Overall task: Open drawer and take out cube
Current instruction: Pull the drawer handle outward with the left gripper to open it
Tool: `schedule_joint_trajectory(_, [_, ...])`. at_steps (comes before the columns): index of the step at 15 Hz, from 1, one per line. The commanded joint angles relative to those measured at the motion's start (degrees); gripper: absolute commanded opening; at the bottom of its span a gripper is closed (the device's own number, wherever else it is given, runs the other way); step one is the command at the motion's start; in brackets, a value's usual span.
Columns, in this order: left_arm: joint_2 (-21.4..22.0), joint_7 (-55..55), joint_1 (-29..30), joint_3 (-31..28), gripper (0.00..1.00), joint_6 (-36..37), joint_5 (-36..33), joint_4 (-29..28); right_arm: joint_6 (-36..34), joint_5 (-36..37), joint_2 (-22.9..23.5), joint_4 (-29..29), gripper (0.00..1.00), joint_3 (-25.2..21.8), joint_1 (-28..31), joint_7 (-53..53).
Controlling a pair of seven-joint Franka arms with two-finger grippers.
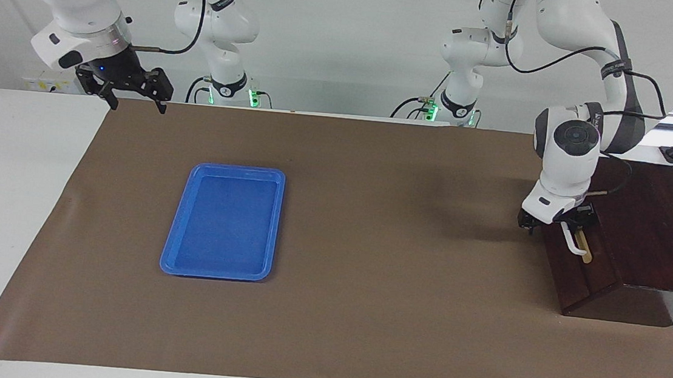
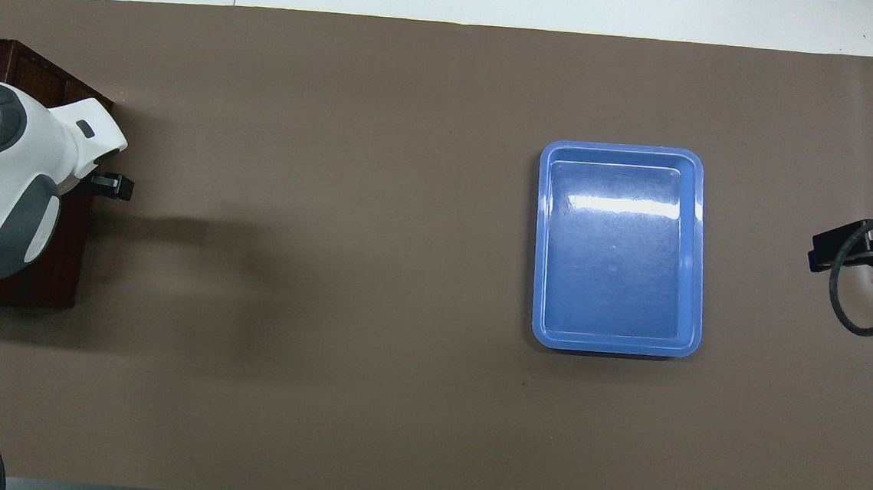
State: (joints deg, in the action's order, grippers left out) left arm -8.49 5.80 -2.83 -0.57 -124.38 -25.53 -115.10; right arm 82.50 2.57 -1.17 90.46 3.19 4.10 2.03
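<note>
With the drawer (image 1: 587,267) shut and the cube unseen, the left gripper (image 1: 556,223), open at the handle (image 1: 575,242), could slip off; the open right gripper (image 1: 131,93) waits well apart.

This is a robotics lab. Two white, jointed robot arms (image 1: 223,27) stand bolted at the top of the frame along a plain white wall (image 1: 349,44), with black cables looping off them and green lights glowing at their bases. The white surface (image 1: 14,185) is covered by a flat sheet of brown paper (image 1: 365,277) laid as a work mat, and the setting is bare, without household furnishings.
</note>
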Motion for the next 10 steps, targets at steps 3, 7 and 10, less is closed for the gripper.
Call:
schedule_joint_trajectory(3, [0.67,0.7,-2.09,-0.13,1.0,-1.04,-0.75,-1.01,0.47,-0.11,0.03,-0.19,1.0,0.59,1.09,-0.1])
schedule_joint_trajectory(7, [0.67,1.4,-5.6,-0.13,1.0,0.62,-0.23,-0.66,0.47,-0.11,0.03,-0.28,1.0,0.5,1.18,-0.01])
schedule_joint_trajectory(10, [0.84,1.41,-8.68,-0.04,1.0,2.21,-0.05,-0.57,0.47,-0.11,-0.06,-0.02,1.0,0.24,1.18,0.52])
